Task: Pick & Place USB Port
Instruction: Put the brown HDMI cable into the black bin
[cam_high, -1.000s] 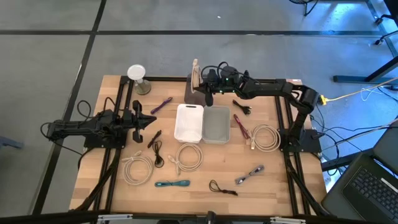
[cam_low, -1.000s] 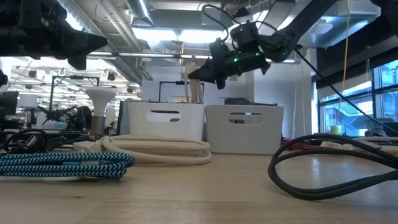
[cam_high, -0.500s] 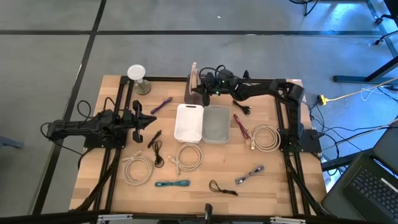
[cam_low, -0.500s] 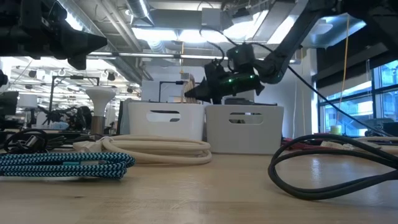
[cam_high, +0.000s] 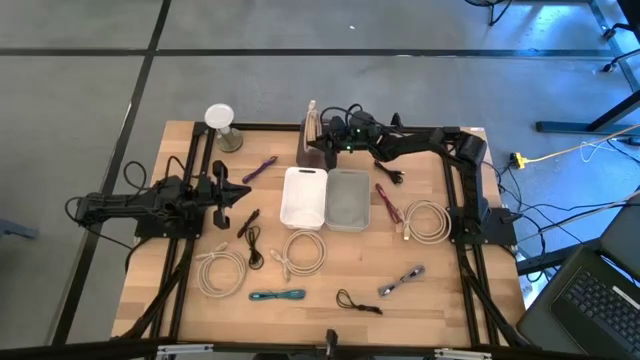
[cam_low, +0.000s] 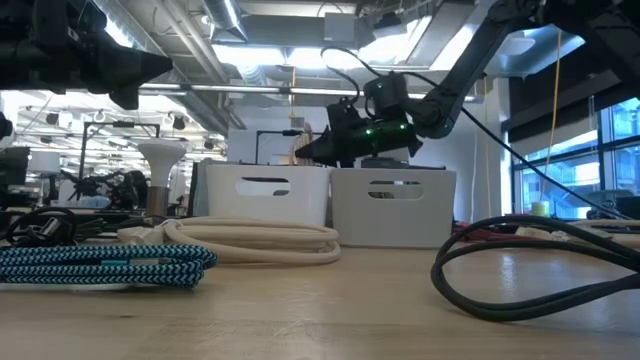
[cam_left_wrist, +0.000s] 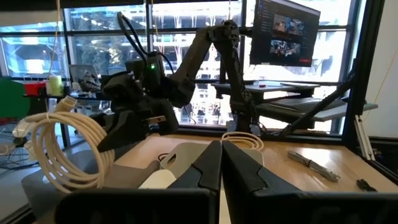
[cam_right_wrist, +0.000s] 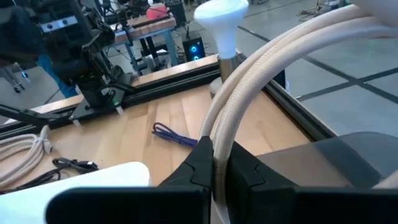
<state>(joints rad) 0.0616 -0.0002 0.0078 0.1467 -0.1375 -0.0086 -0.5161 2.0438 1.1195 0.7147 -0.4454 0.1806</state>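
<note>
A cream cable coil stands upright on edge at the table's far edge, over a dark block. It also shows in the left wrist view as the cream coil. My right gripper reaches in from the right and is shut on one of its strands. A white bin and a grey bin sit just nearer than the coil. My left gripper waits shut at the table's left side, touching nothing. My right gripper pinches one cream strand of the coil between its two fingers. The fingers come roughly level from the table's right, tipped slightly down. The coil stands upright beyond the fingers above the dark block; whether its lower end rests there I cannot tell.
Several more cables lie on the near half: cream coils, a teal cable and a black one; a red one and a purple one lie on the far half. A white lamp-like stand is at the far left corner.
My right gripper has moved toward the table's left and far edge and come down, carrying the cream coil toward the dark block. Most of that happened in the first half second; since then it has barely shifted. The left arm has kept still.
</note>
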